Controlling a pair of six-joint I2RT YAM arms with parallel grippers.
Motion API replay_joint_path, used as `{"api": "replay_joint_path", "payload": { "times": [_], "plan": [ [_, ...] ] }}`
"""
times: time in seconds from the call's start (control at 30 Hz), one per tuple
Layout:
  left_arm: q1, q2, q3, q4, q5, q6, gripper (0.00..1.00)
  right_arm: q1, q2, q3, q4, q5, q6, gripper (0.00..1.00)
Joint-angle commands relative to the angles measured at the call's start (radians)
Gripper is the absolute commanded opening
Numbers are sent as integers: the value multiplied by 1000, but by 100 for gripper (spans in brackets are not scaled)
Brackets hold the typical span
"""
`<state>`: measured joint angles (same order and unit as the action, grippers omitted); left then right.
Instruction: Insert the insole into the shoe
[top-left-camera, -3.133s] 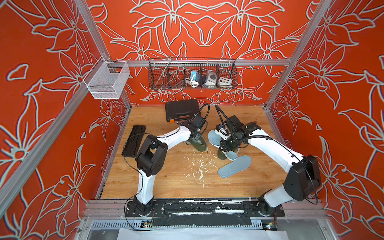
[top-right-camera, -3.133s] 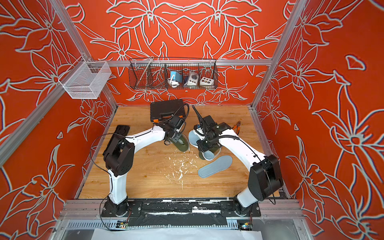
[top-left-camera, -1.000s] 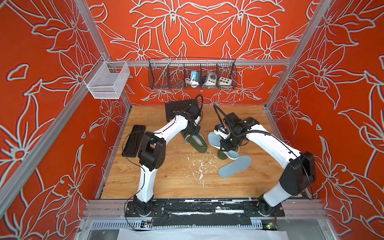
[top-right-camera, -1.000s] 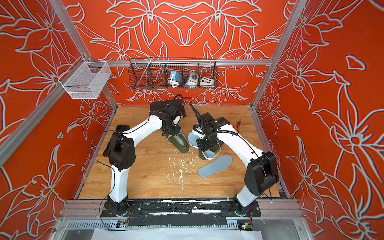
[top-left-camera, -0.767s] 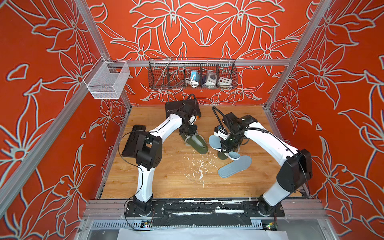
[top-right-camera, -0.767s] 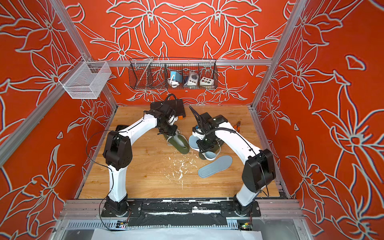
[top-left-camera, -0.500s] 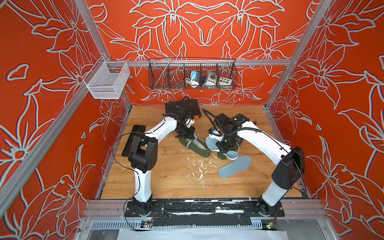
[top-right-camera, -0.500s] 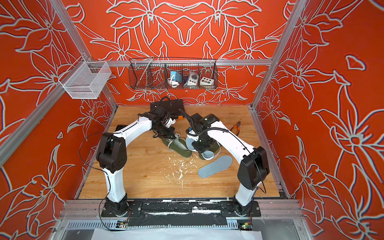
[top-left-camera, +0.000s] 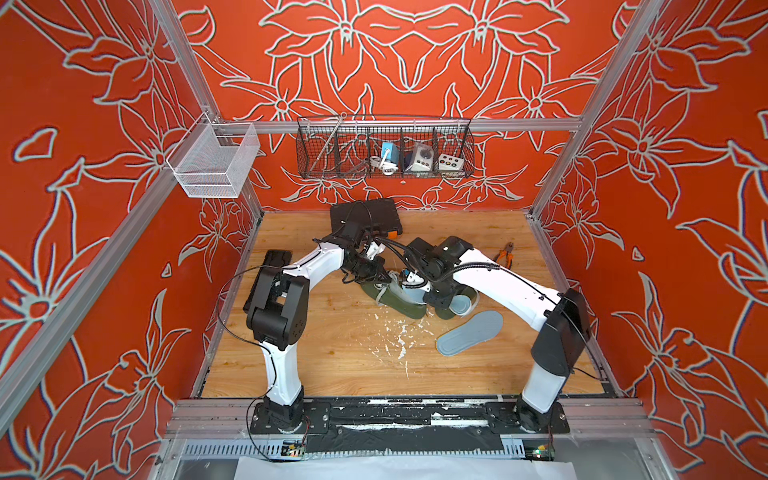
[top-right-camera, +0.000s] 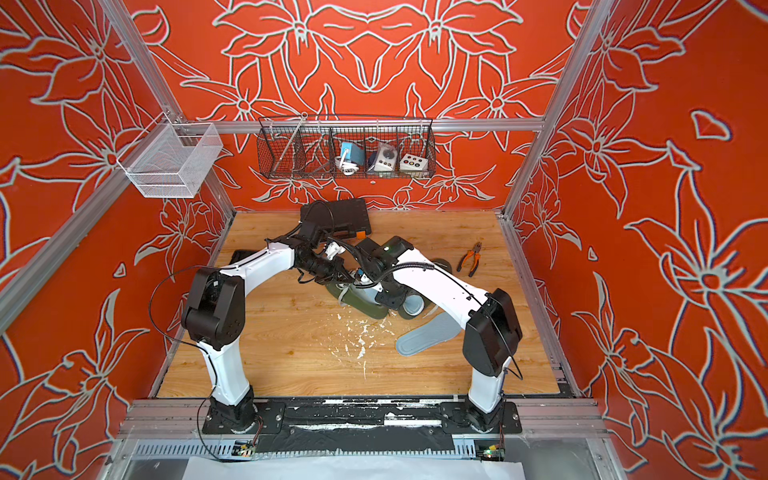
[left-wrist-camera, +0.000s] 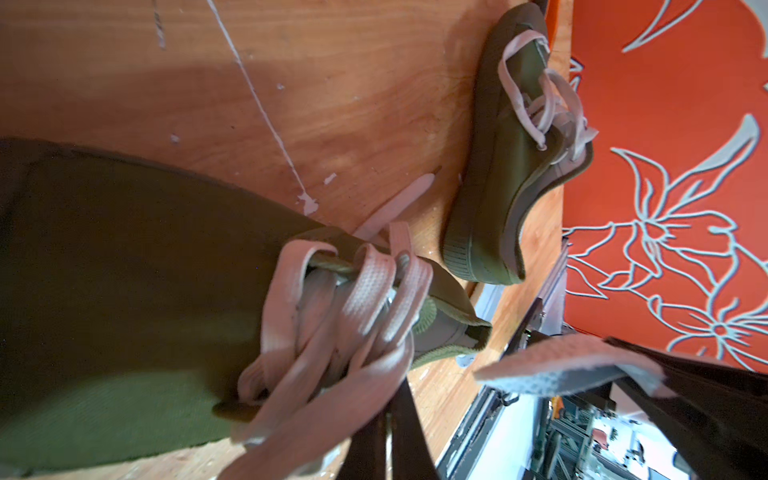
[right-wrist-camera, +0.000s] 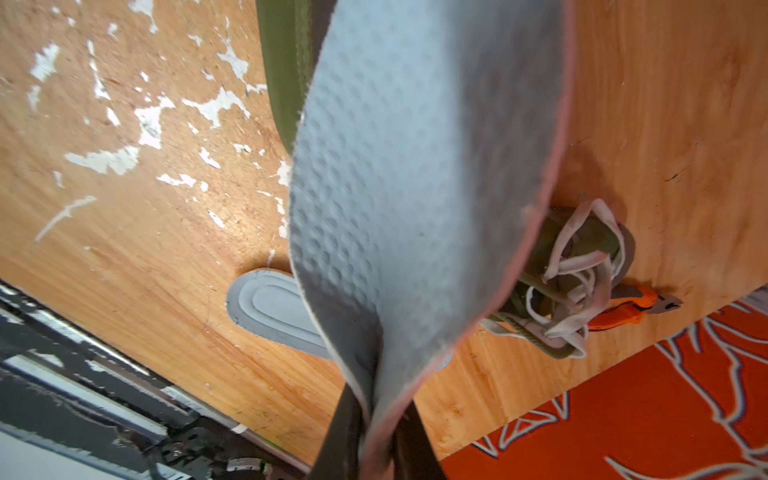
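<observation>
The left gripper (left-wrist-camera: 388, 440) is clamped on the pale laces (left-wrist-camera: 332, 324) of the olive-green canvas shoe (top-left-camera: 395, 301), seemingly near its tongue. Just beside that shoe's opening, the right gripper (right-wrist-camera: 376, 424) pinches the grey dimpled foam insole (right-wrist-camera: 415, 187) at one end — the rest reaches over the shoe, not inside.

Bare tabletop (top-left-camera: 324, 361) in front; shoe (top-left-camera: 405, 308), loose insole (top-left-camera: 469, 332) mid-table.
</observation>
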<state>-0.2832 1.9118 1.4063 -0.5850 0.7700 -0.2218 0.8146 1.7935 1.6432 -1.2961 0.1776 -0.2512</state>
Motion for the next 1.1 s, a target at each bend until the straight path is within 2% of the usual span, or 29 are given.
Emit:
{"api": "replay_joint_path", "payload": {
  "times": [0.0, 0.53, 1.07],
  "plan": [
    [10, -44, -13, 46, 93, -11, 0, 15, 21, 25, -11, 88, -65, 8],
    [27, -86, -119, 173, 181, -99, 0, 45, 135, 87, -32, 58, -71, 5],
    [30, -127, -207, 280, 203, -180, 0, 58, 219, 144, -35, 20, -74, 4]
  ]
}}
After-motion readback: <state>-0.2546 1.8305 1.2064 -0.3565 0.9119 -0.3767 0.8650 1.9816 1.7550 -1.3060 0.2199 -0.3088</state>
